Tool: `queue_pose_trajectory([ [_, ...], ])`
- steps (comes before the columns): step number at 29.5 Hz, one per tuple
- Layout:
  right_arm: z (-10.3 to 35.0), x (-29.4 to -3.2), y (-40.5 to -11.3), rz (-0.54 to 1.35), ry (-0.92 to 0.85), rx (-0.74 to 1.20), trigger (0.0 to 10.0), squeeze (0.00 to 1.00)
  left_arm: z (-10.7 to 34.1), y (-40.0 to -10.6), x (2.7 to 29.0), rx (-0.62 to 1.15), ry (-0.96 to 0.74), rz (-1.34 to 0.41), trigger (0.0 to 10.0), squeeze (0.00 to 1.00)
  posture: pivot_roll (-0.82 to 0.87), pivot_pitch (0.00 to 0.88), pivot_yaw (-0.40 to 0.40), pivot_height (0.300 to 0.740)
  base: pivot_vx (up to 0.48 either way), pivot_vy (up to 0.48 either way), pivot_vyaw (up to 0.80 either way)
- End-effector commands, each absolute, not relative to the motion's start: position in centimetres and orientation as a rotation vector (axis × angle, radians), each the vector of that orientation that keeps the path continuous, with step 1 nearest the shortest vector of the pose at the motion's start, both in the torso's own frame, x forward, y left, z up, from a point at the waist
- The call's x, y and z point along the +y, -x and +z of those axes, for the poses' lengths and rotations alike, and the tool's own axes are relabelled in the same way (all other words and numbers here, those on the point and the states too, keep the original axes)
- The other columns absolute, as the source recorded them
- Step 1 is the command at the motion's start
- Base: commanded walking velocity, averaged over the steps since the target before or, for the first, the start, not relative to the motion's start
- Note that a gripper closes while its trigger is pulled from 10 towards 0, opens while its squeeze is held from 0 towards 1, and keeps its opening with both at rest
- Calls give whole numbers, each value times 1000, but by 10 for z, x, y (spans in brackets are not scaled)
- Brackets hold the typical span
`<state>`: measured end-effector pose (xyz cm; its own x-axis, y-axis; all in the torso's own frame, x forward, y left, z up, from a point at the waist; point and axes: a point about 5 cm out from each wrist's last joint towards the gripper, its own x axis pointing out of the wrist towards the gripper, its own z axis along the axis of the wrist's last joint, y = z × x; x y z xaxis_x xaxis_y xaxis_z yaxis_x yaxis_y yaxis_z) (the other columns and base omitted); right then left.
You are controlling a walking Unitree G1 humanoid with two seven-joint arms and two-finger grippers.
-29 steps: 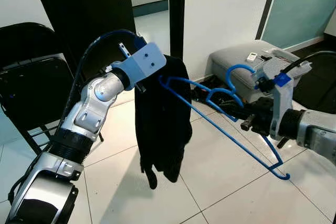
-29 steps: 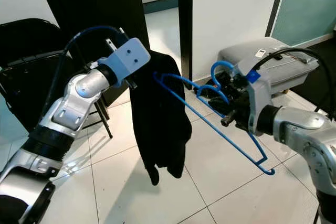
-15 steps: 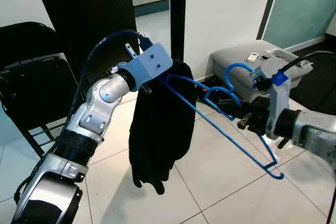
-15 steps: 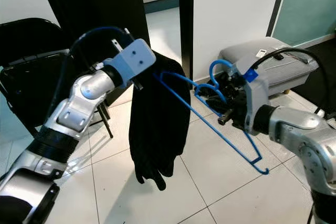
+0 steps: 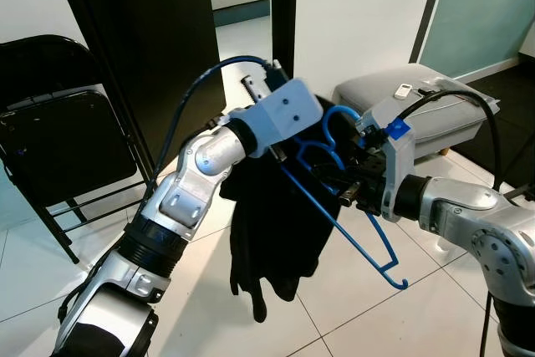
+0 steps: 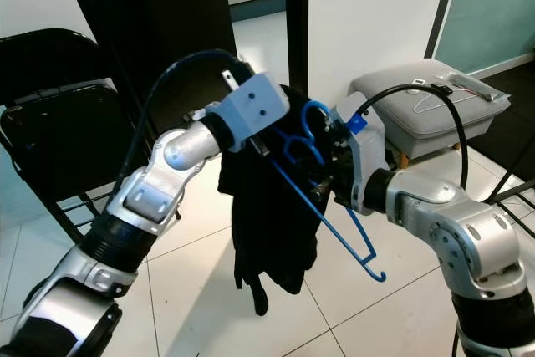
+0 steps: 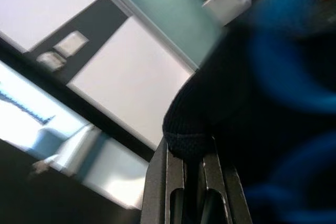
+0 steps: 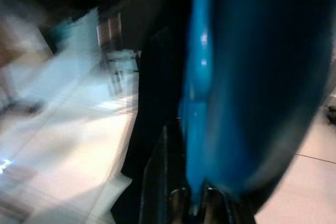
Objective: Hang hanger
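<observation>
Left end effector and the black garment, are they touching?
Touching: the left wrist view shows the left end effector pinching a fold of the black garment.

Blue plastic hanger (image 5: pixel 334 206) is held in mid-air, tilted, hook uppermost, lower bar slanting downward to an upturned end. Black garment (image 5: pixel 280 232) hangs limp against it, above floor.

A home-like room: glossy white tiled floor (image 5: pixel 351 307), black folding metal chair (image 5: pixel 50 140), grey padded ottoman (image 5: pixel 418 106), a dark wooden door (image 5: pixel 142 31) and an open doorway to another room
</observation>
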<state>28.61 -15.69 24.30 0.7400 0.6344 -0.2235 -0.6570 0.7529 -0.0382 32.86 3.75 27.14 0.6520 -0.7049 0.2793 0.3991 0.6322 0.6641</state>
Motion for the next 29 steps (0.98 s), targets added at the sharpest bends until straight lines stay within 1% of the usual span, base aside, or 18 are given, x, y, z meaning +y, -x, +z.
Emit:
queue_pose_trajectory([
  [1, 250, -155, -294, 665, 106, 141, 10000, 0, 272, -318, 28, -579, -556, -718, 10000, 0, -114, 12, 74, 740, 0, 0, 0],
  [3, 260, -163, -309, 527, 74, 66, 10000, 0, 267, -311, 23, -561, -496, -731, 10000, 0, -112, 10, 71, 740, 0, 0, 0],
  [6, 264, -166, -313, 480, 60, 37, 10000, 0, 264, -309, 22, -552, -477, -731, 10000, 0, -112, 10, 71, 740, 0, 0, 0],
  [8, 273, -175, -322, 381, 4, -42, 10000, 0, 259, -306, 23, -530, -448, -729, 10000, 0, -109, 9, 68, 740, 0, 0, 0],
  [10, 274, -178, -324, 360, -14, -62, 10000, 0, 258, -305, 23, -524, -442, -729, 10000, 0, -108, 8, 67, 740, 0, 0, 0],
  [11, 275, -177, -323, 396, -49, -80, 10000, 0, 255, -304, 24, -513, -435, -728, 10000, 0, -104, 7, 65, 740, 0, 0, 0],
  [14, 283, -167, -311, 601, -162, -160, 10000, 0, 247, -301, 29, -481, -442, -731, 10000, 0, -102, 5, 65, 740, 0, 0, 0],
  [17, 286, -165, -309, 639, -183, -185, 10000, 0, 244, -300, 32, -462, -450, -731, 10000, 0, -107, 4, 65, 740, 0, 0, 0],
  [23, 286, -164, -309, 651, -184, -202, 10000, 0, 240, -299, 35, -432, -454, -746, 10000, 0, -103, 5, 60, 740, 0, 0, 0],
  [25, 285, -165, -310, 647, -181, -202, 10000, 0, 239, -298, 33, -427, -453, -765, 10000, 0, -102, 6, 59, 740, 0, 0, 0],
  [27, 282, -165, -312, 647, -166, -195, 10000, 0, 243, -293, 26, -435, -392, -801, 10000, 12, -101, 9, 56, 740, 0, 0, 0],
  [29, 282, -165, -312, 647, -166, -195, 10000, 0, 243, -293, 26, -435, -392, -801, 10000, 12, -101, 9, 56, 740, 0, 0, 0],
])
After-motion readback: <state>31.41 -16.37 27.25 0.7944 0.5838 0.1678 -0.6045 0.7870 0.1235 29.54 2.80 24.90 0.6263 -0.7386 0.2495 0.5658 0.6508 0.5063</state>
